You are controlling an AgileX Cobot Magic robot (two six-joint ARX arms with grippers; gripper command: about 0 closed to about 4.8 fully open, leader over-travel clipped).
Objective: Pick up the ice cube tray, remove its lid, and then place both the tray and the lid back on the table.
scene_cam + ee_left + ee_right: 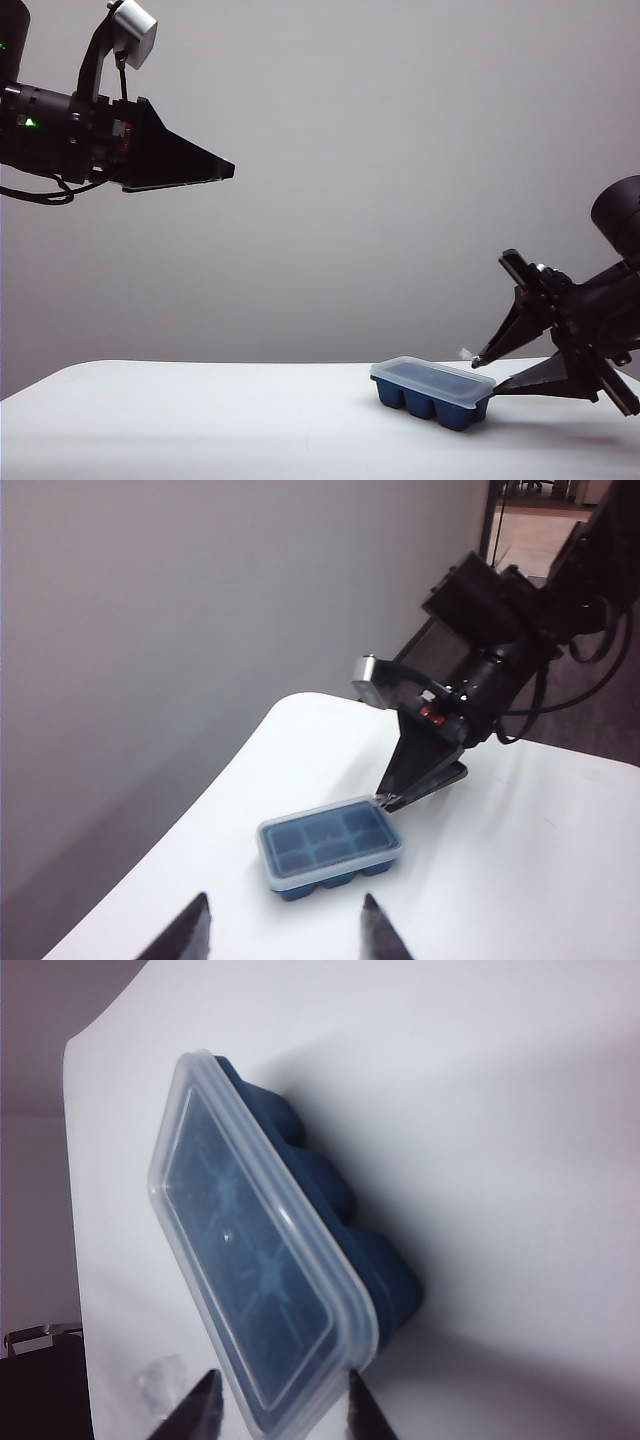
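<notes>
While the tray [433, 399] sits on the table [200, 420] toward its right side with the lid [432, 379] still fitted on top, the right gripper [484, 373] is low at the tray's right end, fingers partly spread and holding nothing, one tip just above the lid's corner and the other near the table. A good pickup probably means sliding those fingers squarely over the short end so one lands on the lid and one under the tray's rim, then closing without tipping it. The left gripper [228, 171] hangs high at the left, well apart from the tray; its fingers [190, 932] are partly spread and empty. The left wrist view looks down through the lid at six compartments and shows the right gripper [385, 799] meeting the tray's far corner. The right wrist view shows the tray's [330, 1195] rounded cups, the lid's [245, 1260] lip overhanging them, and its own fingers [200, 1410] bracketing the near end. The exterior view alone shows both heights.
</notes>
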